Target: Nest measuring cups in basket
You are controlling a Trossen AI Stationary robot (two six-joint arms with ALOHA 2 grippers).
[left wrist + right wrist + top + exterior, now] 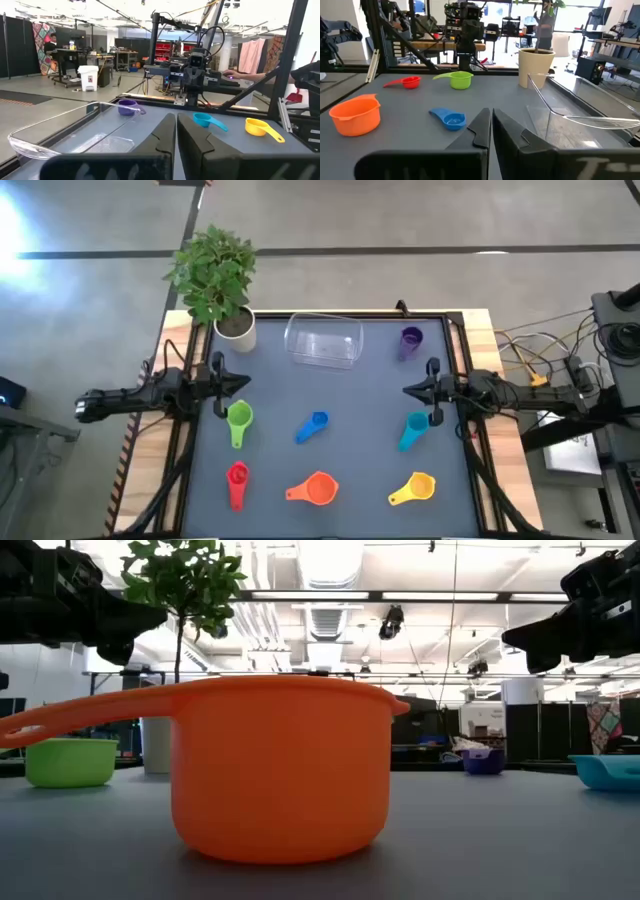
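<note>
Both grippers, left gripper and right gripper, pinched closed on nothing; cups lie scattered near the basket. I'd judge them light, stiff, slippery: I'd pinch the orange cup by its rim

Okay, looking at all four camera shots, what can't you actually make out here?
- Low view: the orange cup fills the middle, hiding the basket, blue cup and most of the table behind it.
- Low view: teal cup is cut off by the right edge.
- Right wrist view: the basket runs off the picture's edge.
</note>
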